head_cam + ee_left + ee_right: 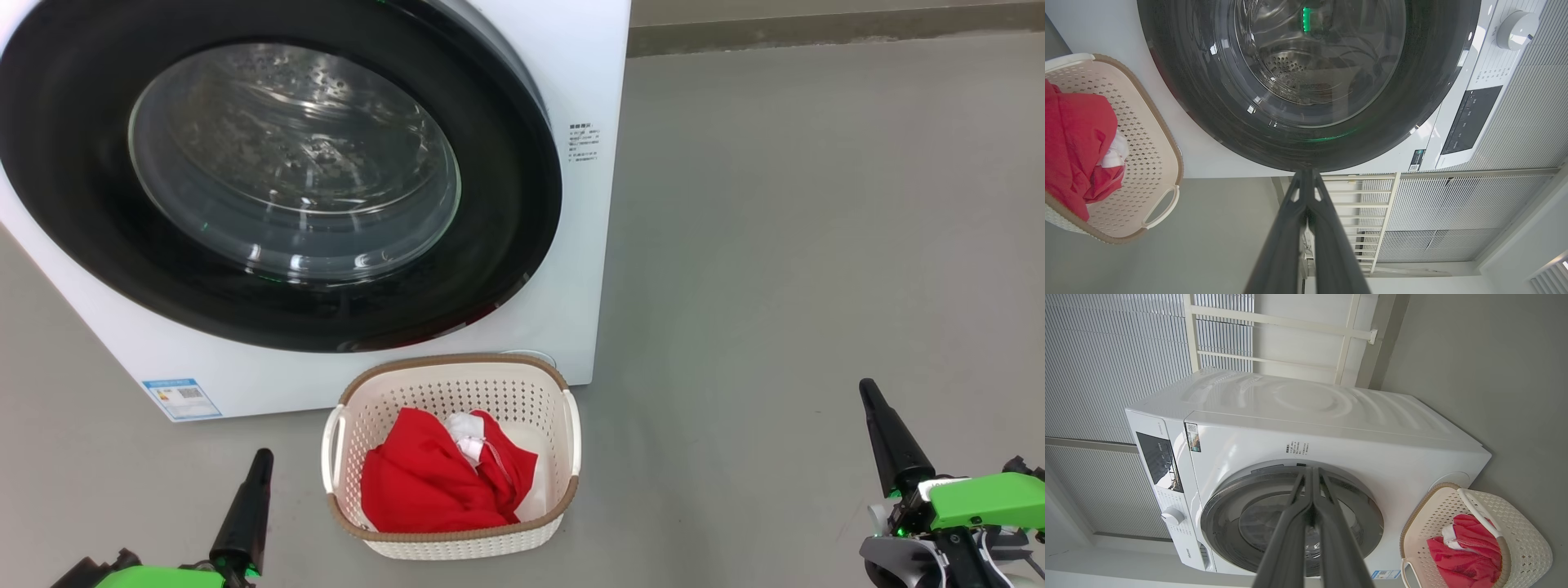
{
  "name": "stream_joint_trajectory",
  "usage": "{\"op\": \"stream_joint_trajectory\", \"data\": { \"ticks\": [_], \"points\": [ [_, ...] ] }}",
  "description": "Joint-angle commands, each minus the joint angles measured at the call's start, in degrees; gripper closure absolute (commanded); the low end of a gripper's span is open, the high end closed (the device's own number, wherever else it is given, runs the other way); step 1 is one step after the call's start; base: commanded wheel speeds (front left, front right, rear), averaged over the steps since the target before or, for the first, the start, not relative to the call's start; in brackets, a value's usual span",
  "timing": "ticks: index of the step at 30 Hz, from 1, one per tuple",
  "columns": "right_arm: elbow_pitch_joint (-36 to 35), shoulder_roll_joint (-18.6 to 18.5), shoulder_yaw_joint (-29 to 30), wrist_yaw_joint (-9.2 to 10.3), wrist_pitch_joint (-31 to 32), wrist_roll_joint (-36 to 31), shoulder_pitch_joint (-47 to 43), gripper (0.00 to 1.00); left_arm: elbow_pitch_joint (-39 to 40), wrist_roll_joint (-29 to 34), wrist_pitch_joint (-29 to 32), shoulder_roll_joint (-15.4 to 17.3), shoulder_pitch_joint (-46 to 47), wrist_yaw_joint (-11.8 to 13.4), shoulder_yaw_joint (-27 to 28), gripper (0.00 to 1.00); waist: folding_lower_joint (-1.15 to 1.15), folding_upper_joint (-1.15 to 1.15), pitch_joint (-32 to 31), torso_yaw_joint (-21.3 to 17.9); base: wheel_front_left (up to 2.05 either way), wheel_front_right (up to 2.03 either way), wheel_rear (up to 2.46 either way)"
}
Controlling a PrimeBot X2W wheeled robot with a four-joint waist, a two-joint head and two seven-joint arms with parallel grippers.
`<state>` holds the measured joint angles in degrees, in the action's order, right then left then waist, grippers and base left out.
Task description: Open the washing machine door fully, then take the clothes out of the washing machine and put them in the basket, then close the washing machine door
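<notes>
Left claw (261, 459) and right claw (868, 390) pressed together, empty; basket (453, 360) between them holds clothes (424, 482), door (506, 163) ahead looks shut: task seems finished.

Grey floor (816, 204), ribbed wall panels (1106, 355)

The left gripper (262, 457) has two long, black, tapering fingers (1286, 237), each with a small slot-shaped cutout near its tip. Behind the fingers of the right gripper (868, 390) sits a bright green housing (984, 500) edged by a white strip (939, 487), with a pale grey shell (894, 560) behind that.
</notes>
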<state>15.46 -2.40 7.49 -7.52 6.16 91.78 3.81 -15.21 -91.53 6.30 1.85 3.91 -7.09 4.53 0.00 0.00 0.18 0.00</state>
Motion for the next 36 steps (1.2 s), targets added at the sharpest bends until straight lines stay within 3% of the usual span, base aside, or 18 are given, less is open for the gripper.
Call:
{"op": "stream_joint_trajectory", "data": {
  "ticks": [1, 36],
  "points": [
    [-1.4, -0.5, -0.9, 0.03, 0.4, 0.4, 2.4, 1.00, 1.2, -0.6, 0.2, 1.0, 2.3, -0.4, 2.0, 1.00, 0.00, 0.00, 0.0, 0.0, 0.00, 0.00, 0.00],
    [-1.4, -0.5, -0.9, 0.03, 0.3, 0.4, 2.4, 1.00, 1.2, -0.6, 0.2, 1.0, 2.3, -0.4, 2.0, 1.00, 0.00, 0.00, 0.0, 0.0, 0.00, 0.00, 0.00]
  ]
}}
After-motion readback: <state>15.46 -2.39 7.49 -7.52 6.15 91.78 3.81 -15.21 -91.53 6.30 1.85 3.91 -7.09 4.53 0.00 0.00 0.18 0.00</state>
